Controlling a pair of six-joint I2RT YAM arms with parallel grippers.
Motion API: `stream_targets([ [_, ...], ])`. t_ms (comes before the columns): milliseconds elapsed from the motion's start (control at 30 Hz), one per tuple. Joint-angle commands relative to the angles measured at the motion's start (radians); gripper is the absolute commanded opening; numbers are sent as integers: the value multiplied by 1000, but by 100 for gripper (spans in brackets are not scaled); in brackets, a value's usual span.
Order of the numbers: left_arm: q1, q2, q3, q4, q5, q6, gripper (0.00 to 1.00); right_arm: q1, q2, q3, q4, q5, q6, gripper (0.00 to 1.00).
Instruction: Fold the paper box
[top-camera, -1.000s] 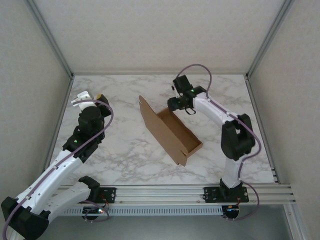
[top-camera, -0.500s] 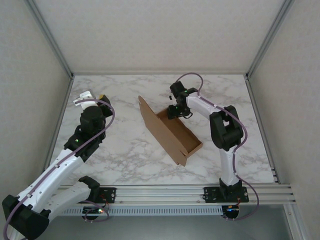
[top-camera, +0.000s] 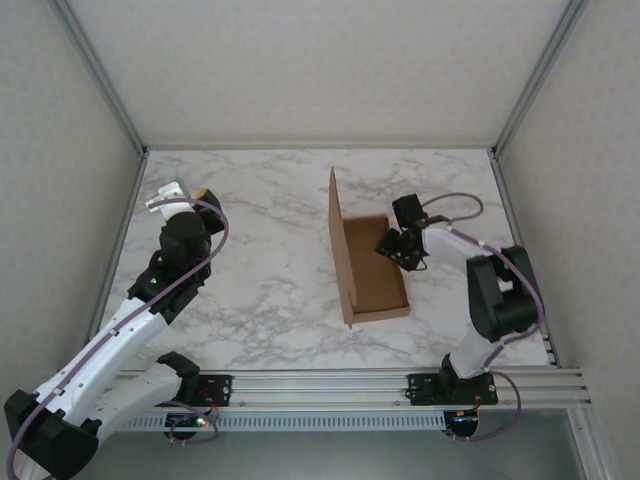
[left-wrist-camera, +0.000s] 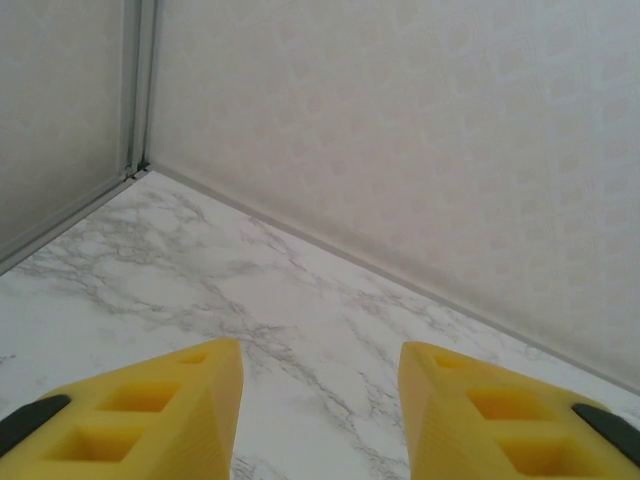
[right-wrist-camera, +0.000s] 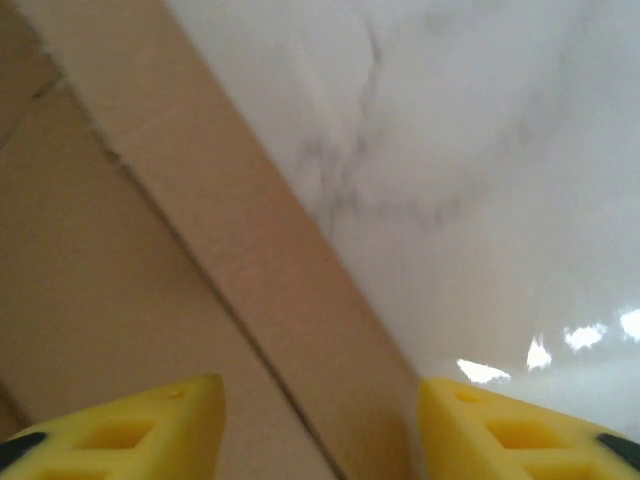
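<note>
Top view. The paper box (top-camera: 375, 285) is found on the marble table (top-camera: 260, 270), just to the 3 o'clock side of the table's centre. It is partly formed: a shallow brown tray with low walls at its 3 and 6 o'clock sides. One tall flap (top-camera: 336, 235) is stood upright along the 9 o'clock side and runs from 12 to 6 o'clock.

Contents: the tray's plain cardboard floor is seen from above (brown, uncovered as far as the upright flap allows).

The right gripper (top-camera: 393, 247) is set at the box's 2 o'clock corner, low over the rim of the 3 o'clock wall. In the right wrist view its yellow fingers (right-wrist-camera: 140, 425) are held well apart. A cardboard band of the box is seen running diagonally between them, with marble beyond it at 1 o'clock. Contact between pads and cardboard cannot be told from this blurred view; no grasp is shown.

The left gripper (top-camera: 183, 193) is held near the table's 10 o'clock corner, well apart from the box. In the left wrist view its yellow fingers (left-wrist-camera: 180, 405) are spread, with bare marble and the enclosure wall (left-wrist-camera: 420, 150) seen through the gap.
</note>
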Motion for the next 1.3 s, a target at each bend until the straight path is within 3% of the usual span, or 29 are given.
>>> stream_targets([
  [0, 12, 1, -4, 19, 0, -20, 44, 35, -55, -4, 21, -60, 54, 62],
  [100, 15, 11, 6, 11, 23, -28, 44, 46, -116, -12, -80, 40, -57, 69],
  [167, 16, 11, 5, 9, 27, -28, 44, 46, -161, -41, -115, 41, -86, 70],
  [400, 21, 18, 11, 14, 51, -39, 45, 57, -198, -72, -223, 125, -159, 65],
  [600, 25, 12, 9, 8, 49, -41, 45, 58, -111, -63, -166, -5, -128, 54],
  [833, 25, -12, -9, 20, 18, -41, 44, 58, -117, -121, -83, -85, 114, 35],
  [1000, 25, -10, -14, 29, 10, -42, 44, 65, -180, -267, 141, -168, 547, 29],
  [1133, 25, -15, -17, 28, -10, -44, 43, 163, -208, -330, 269, -96, 768, 31],
  [1200, 25, -25, -25, 29, -23, -44, 43, 205, -175, -301, 298, -108, 767, 38],
  [1267, 23, -34, -33, 37, -30, -42, 43, 219, -152, -230, 209, -85, 649, 53],
])
